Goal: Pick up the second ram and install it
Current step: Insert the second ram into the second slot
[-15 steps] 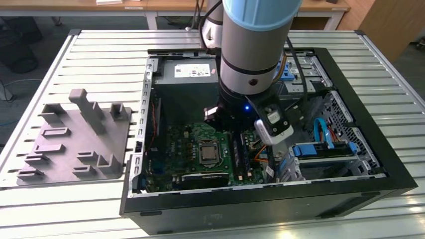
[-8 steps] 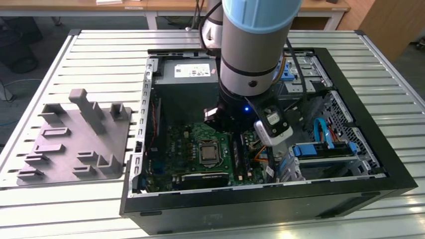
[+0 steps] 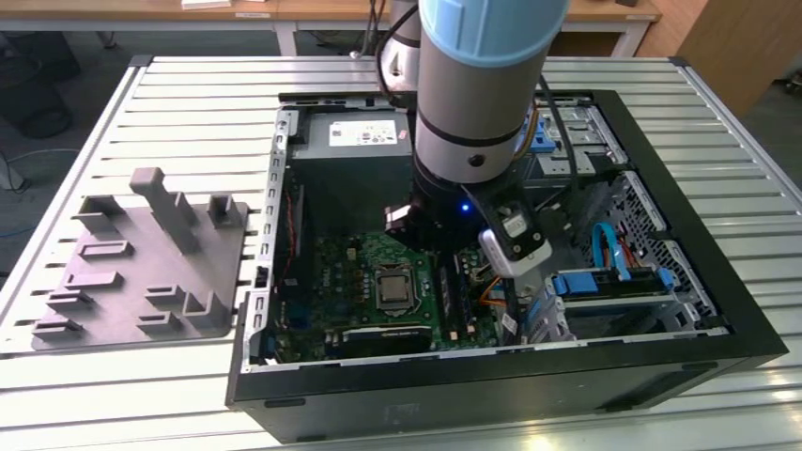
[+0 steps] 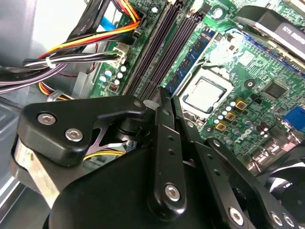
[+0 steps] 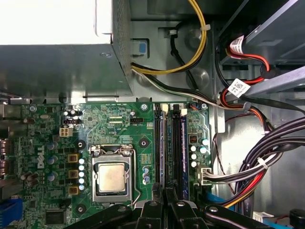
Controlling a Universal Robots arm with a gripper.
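A: The gripper [image 5: 165, 192], how does it stand?

B: Narrow. In both wrist views its two fingers are drawn together with barely a gap at the tips [image 4: 163, 95]. I cannot tell whether anything thin is pinched between them.

A: And where is it?

B: Down inside the open computer case [image 3: 701, 310], low over the motherboard [image 5: 119, 124]. The exterior view shows the arm [image 3: 470, 103] reaching straight down into the case.

A: The second ram?

B: In the first wrist view it is a slim dark strip [image 5: 177, 148] standing edge-on in the memory slots, running right up to the fingertips. It lies beside the processor socket [image 5: 112, 176], with another slot between them. Whether it is fully seated I cannot say.

A: Anything else nearby?

B: A bundle of cables [image 5: 267, 157] on the far side of the slots from the socket. The gray moulded tray [image 3: 138, 272] sits on the slatted counter [image 3: 188, 94], at the exterior view's left of the case.
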